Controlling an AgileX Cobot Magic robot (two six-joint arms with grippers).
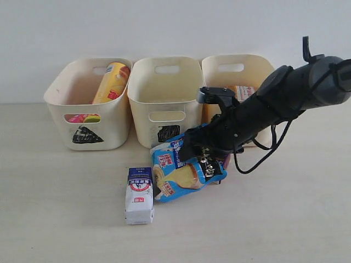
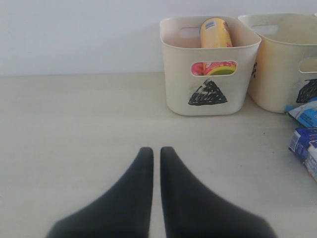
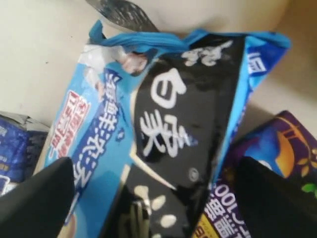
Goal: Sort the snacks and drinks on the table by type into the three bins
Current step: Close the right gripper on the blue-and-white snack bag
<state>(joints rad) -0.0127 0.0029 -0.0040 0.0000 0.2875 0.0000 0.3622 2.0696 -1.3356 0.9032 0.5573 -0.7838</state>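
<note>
A blue bag with a black band lies on the table in front of the middle bin. My right gripper is down over it, open, its fingers spread wide on either side of the bag. A small white carton with a dark blue top lies just left of the bag. The triangle bin holds a yellow-orange tube and a pink tube. The square bin stands in the middle. My left gripper hovers shut over bare table, holding nothing.
The third bin, at the right behind my arm, holds an orange packet. A purple packet lies beside the blue bag under my right finger. A wall runs behind the bins.
</note>
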